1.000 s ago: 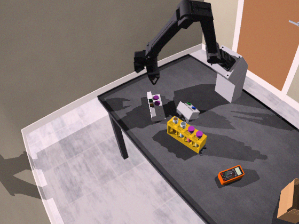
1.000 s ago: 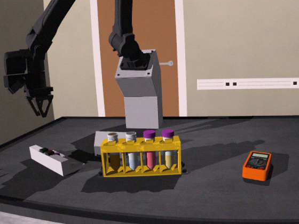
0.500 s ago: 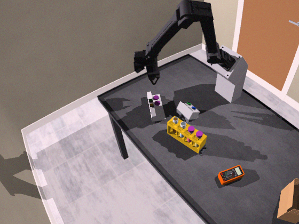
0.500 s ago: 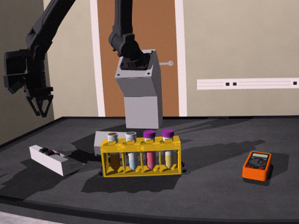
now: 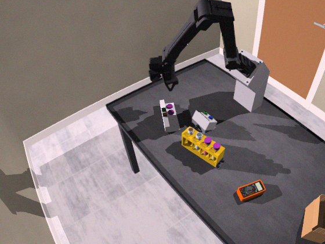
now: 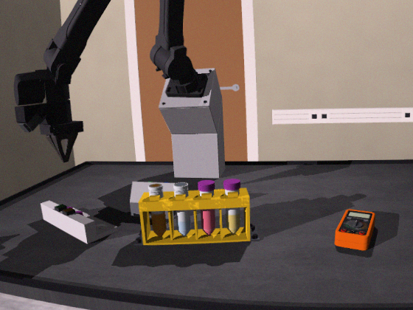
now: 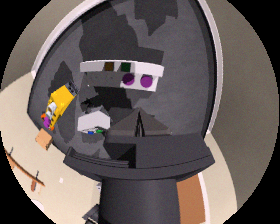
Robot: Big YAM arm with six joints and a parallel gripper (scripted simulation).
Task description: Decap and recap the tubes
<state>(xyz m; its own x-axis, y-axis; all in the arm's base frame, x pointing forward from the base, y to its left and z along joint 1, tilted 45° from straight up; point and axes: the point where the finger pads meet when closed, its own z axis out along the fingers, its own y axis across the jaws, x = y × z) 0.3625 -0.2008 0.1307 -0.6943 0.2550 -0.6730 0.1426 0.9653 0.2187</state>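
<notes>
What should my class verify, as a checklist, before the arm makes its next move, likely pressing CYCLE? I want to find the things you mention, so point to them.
1. Tube 3 [image 5: 198,136] [image 6: 184,226] and tube 4 [image 5: 190,131] [image 6: 159,224] uncapped: ok.
2. Cap 3 [image 5: 170,112] [image 6: 78,212] [image 7: 128,79] and cap 4 [image 5: 169,106] [image 7: 146,81] in their nests: ok; mouth down, cannot tell.
3. Tube 1's cap [image 5: 216,146] [image 6: 231,184] and tube 2's cap [image 5: 208,140] [image 6: 206,185] on: ok; tightness, cannot tell.
4. Hand [image 5: 170,89] [image 6: 66,161] [image 7: 139,110] shut, holding nothing: ok.
5. Hand lined up over the CYCLE key [image 5: 210,117] [image 7: 90,132]: not ok, off to one side.
</notes>
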